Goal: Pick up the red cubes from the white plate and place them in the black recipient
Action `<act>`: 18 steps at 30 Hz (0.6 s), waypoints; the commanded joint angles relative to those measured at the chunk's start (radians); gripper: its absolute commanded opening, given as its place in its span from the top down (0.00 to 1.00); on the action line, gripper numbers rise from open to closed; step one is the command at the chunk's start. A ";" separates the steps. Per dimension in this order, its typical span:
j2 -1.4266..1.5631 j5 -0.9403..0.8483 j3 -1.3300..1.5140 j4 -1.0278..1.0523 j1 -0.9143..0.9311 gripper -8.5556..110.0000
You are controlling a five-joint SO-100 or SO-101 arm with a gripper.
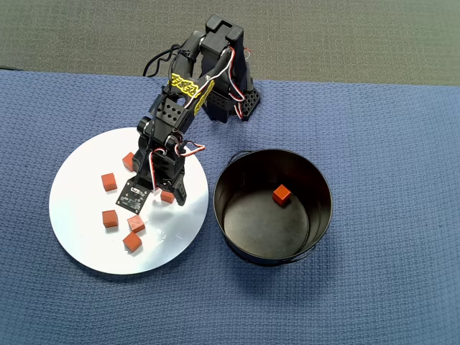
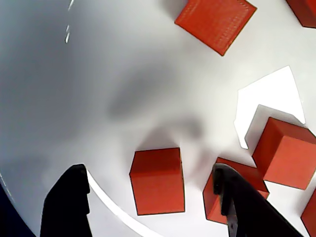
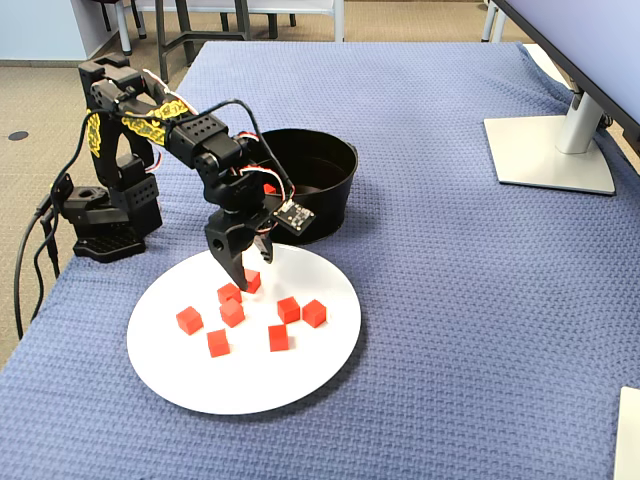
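Observation:
Several red cubes lie on the white plate (image 1: 79,187), which also shows in the fixed view (image 3: 300,370). My gripper (image 1: 167,191) is low over the plate's side nearest the black pot (image 1: 320,223). In the wrist view my gripper (image 2: 148,173) is open, with the jaws wide apart on either side of one red cube (image 2: 158,180). A second cube (image 2: 217,197) is partly hidden behind the right finger (image 2: 239,207). One red cube (image 1: 281,194) lies inside the pot. In the fixed view my gripper (image 3: 248,275) points down at a cube (image 3: 252,283).
The arm's base (image 3: 100,215) stands at the back left of the blue cloth. The pot (image 3: 335,190) stands just behind the plate. A monitor stand (image 3: 550,150) is at the far right, and other cubes (image 1: 109,218) are spread across the middle of the plate.

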 commanded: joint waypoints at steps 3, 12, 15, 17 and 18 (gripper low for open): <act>0.029 -0.020 0.006 -0.063 0.003 0.72; 0.061 -0.038 0.101 -0.127 -0.002 0.73; 0.072 -0.038 0.114 -0.127 -0.008 0.74; 0.080 -0.035 0.121 -0.127 -0.012 0.75; 0.084 -0.034 0.127 -0.127 -0.014 0.75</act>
